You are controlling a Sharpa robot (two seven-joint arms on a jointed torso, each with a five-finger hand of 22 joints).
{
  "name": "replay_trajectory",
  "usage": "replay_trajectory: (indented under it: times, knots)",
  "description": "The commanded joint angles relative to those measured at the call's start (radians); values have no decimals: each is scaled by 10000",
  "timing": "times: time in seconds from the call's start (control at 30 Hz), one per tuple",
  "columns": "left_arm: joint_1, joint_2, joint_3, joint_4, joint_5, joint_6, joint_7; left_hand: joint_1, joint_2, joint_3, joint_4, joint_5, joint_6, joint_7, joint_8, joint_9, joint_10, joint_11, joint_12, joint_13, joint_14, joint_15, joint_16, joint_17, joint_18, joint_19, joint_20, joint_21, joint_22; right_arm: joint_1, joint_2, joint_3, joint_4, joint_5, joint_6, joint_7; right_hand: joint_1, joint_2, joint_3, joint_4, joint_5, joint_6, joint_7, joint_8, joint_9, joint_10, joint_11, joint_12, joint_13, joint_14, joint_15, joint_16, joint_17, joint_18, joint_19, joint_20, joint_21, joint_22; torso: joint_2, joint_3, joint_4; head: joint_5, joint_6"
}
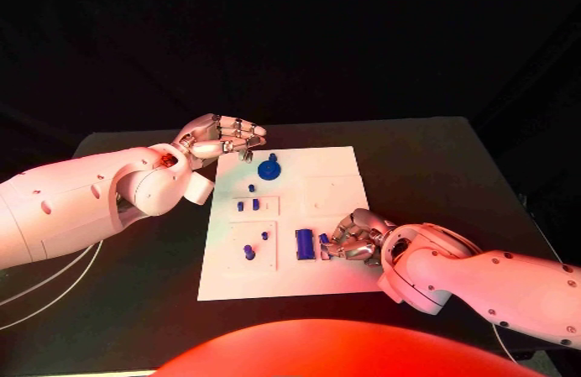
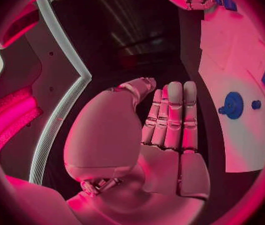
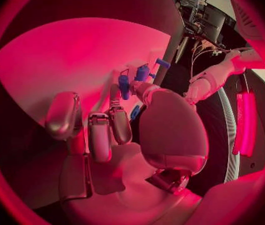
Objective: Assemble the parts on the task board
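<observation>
The left hand (image 1: 225, 137) hangs with fingers straight and empty, while the right hand (image 1: 353, 238) curls its fingers downward.

The task board (image 1: 327, 217) presents as a matt white plate, smooth, with shallow moulded recesses; the blue parts (image 1: 304, 243) on it look like smooth plastic with a slight sheen. The left hand (image 1: 225, 138) and right hand (image 1: 353, 238) show a polished, silvery metallic finish that catches the light, while both arms wear glossy white plastic shells. The table (image 1: 460, 167) is matt black, with no visible texture.
</observation>
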Motion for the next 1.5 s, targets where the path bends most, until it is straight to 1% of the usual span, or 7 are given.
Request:
replay_trajectory:
  times: [0.03,0.67,0.8,1.1,1.23,1.37,1.5]
  knots:
    - [4,4,5,2,-28,209,50,-40,55,8,40,40,-54,-3,27,-15,-46,1,66,15,-58,27,45,-16,130,32,36,-61,-14,-34,-7,-11,28,-251,214,-42,-108,2,-237,40,519,-24,81,-46,0,23,-5,9,918,852,-41,-21,1792,92,29,-9,-80,1166,1,9,-12,1,0]
    - [3,17,5,-39,-28,263,24,-72,61,8,68,41,-55,-5,32,-15,-58,3,72,16,-62,32,50,-21,129,30,42,-74,-21,-76,-115,-11,207,-358,-64,272,-779,-121,-1237,256,856,-25,125,-142,-22,-47,33,-118,836,833,-11,-61,1709,117,-3,14,-306,1137,0,2,-12,9,0]
    - [3,15,5,-50,-28,266,17,-89,57,4,80,40,-58,-4,32,-16,-64,5,73,16,-63,34,52,-22,129,29,44,-79,-24,-77,-158,-10,207,-365,-96,351,-990,-62,-1582,257,490,-29,121,-181,-36,-75,35,-172,798,827,-7,-75,1683,127,-14,24,-379,1128,1,7,-5,12,0]
    - [3,8,5,-53,-28,267,10,-89,57,4,80,40,-58,-4,32,-16,-64,5,73,16,-63,34,52,-22,129,29,44,-79,-24,-84,-352,-10,286,-375,75,592,-957,-16,-1615,240,442,-28,115,-187,-37,-70,31,-164,805,825,-9,-81,1673,127,-12,24,-379,1130,-1,8,-13,19,0]
    - [3,-1,5,-55,-28,265,9,-99,59,6,91,43,-64,-5,33,-17,-71,4,76,17,-64,35,56,-25,130,29,47,-88,-29,-95,-490,-10,372,-283,341,875,-647,50,-1676,179,278,-28,109,-202,-40,-70,24,-168,804,828,-15,-78,1683,130,-14,20,-408,1132,1,6,-11,27,0]
    - [2,-6,5,-55,-28,267,4,-99,59,6,91,43,-64,-5,33,-17,-71,4,76,17,-64,35,56,-25,130,29,47,-88,-29,-118,-576,-10,430,-216,524,1021,-85,77,-1770,118,-164,-12,103,-225,-45,-55,17,-141,827,830,-21,-75,1692,124,0,16,-395,1152,2,6,-16,32,0]
    - [2,1,5,-60,-28,267,-1,-99,59,6,91,43,-64,-5,33,-17,-71,4,76,17,-64,35,56,-25,130,29,47,-88,-29,-137,-602,-9,438,-190,598,1068,9,84,-1805,129,-278,-6,103,-233,-49,-52,17,-138,830,832,-21,-72,1699,122,5,15,-388,1159,-3,9,-8,25,0]
